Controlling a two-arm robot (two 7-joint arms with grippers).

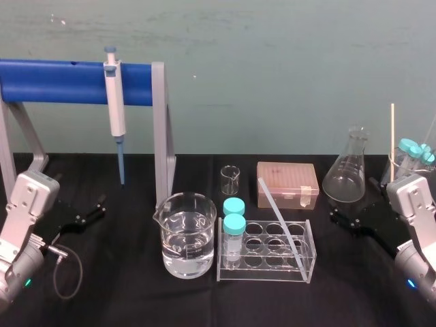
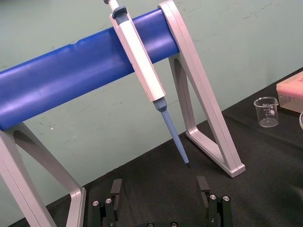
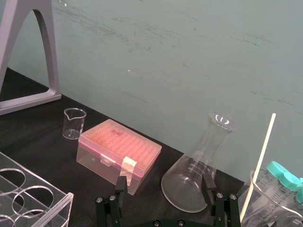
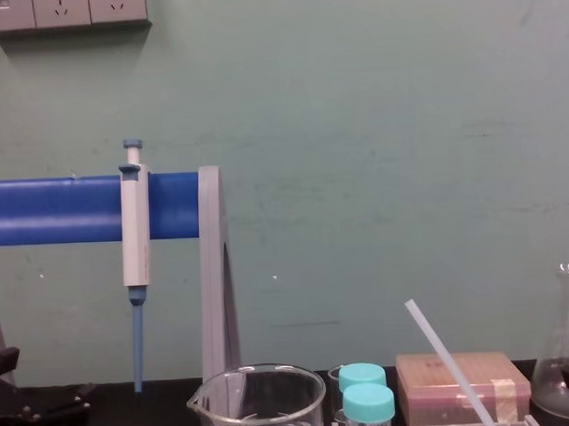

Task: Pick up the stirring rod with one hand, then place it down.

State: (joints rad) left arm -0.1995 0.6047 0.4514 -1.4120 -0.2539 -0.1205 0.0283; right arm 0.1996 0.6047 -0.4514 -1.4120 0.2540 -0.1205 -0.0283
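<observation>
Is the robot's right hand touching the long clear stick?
Apart. Head view shows a wide gap between the right gripper and the stirring rod leaning in the rack.

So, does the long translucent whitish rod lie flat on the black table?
No, the rod leans tilted inside the clear plastic rack.
</observation>
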